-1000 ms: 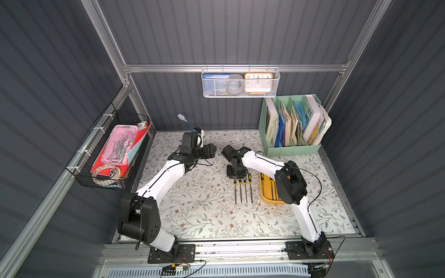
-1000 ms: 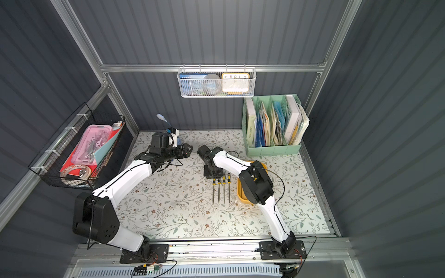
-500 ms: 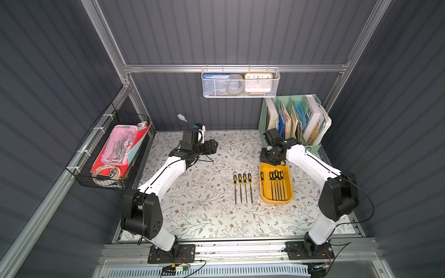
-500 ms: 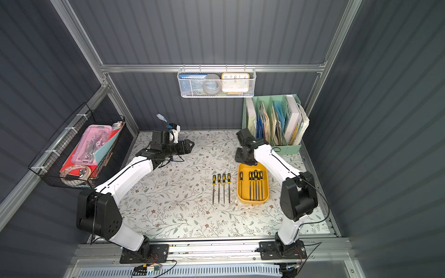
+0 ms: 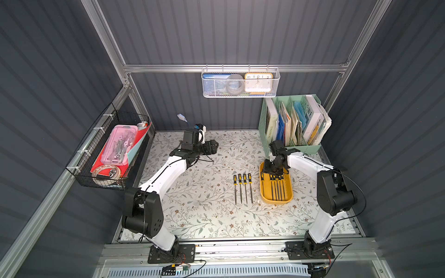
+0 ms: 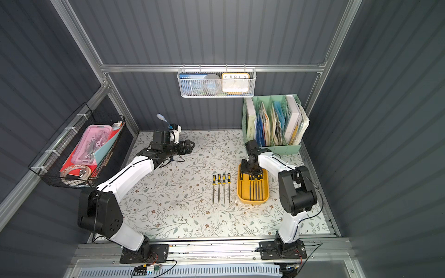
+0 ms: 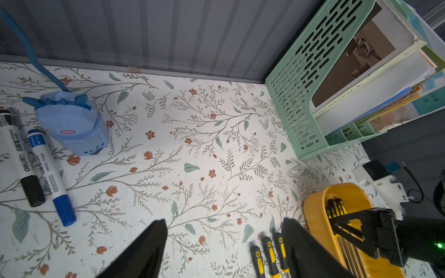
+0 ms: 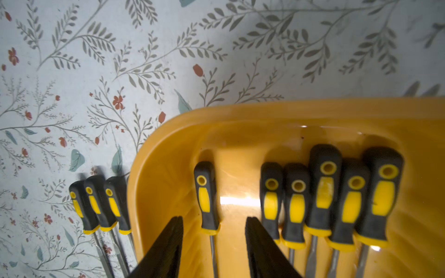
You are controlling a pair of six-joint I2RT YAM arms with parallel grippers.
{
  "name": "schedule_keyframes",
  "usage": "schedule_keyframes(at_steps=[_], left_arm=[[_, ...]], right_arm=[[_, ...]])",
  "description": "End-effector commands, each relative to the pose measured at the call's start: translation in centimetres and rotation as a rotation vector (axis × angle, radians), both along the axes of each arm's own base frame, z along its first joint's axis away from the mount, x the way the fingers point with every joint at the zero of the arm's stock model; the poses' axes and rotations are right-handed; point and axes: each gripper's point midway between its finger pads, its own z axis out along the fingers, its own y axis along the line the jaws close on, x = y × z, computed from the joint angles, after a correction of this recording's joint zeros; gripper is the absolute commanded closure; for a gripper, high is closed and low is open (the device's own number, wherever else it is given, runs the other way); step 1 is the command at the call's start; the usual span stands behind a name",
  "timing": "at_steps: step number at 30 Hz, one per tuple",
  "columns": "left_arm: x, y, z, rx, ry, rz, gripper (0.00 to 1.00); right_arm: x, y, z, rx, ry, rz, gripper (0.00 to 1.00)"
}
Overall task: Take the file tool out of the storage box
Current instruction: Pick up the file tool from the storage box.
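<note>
The storage box (image 5: pixel 277 200), a shallow yellow tray, lies on the right of the floral table in both top views (image 6: pixel 252 201). Several black-and-yellow file tools lie in it. One file (image 8: pixel 206 197) lies apart from the group (image 8: pixel 325 190). My right gripper (image 8: pixel 214 219) hangs open over the tray's far end (image 5: pixel 272 169), its fingers either side of that lone file's shaft without touching it. More files (image 5: pixel 243 187) lie in a row on the table left of the tray. My left gripper (image 7: pixel 224 221) stands open and empty at the back left (image 5: pixel 214 148).
A mint-green book organiser (image 5: pixel 289 120) stands just behind the tray, close to the right arm. Two markers (image 7: pixel 48 173) and a blue toy-like object (image 7: pixel 72 125) lie near the back wall. A wire basket (image 5: pixel 108 156) hangs on the left wall, a white mesh basket (image 5: pixel 240 83) on the back rail.
My right arm left the row of files on the table, swung right and came down over the tray's far end, its jaws opening wider. The left arm shifted only slightly.
</note>
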Motion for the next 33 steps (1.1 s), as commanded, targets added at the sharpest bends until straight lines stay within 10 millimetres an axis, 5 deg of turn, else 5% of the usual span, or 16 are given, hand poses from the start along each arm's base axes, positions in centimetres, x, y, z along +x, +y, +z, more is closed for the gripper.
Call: schedule_keyframes(at_steps=[1, 12, 20, 27, 33], left_arm=[[0.0, -0.1, -0.2, 0.015, 0.005, -0.021, 0.19], [-0.5, 0.4, -0.1, 0.022, 0.008, -0.004, 0.19], [-0.8, 0.6, 0.1, 0.017, 0.005, 0.007, 0.19], [-0.9, 0.6, 0.1, 0.02, 0.003, 0.01, 0.19], [-0.8, 0.6, 0.3, 0.019, -0.001, 0.009, 0.19]], right_arm=[[1.0, 0.2, 0.0, -0.015, -0.018, 0.029, 0.52], [0.2, 1.8, -2.6, -0.101, 0.043, 0.139, 0.52], [-1.0, 0.8, -4.7, -0.219, 0.121, 0.124, 0.56], [-1.3, 0.2, -4.4, -0.251, 0.128, 0.125, 0.93], [-0.1, 0.5, -0.3, -0.239, 0.065, 0.098, 1.0]])
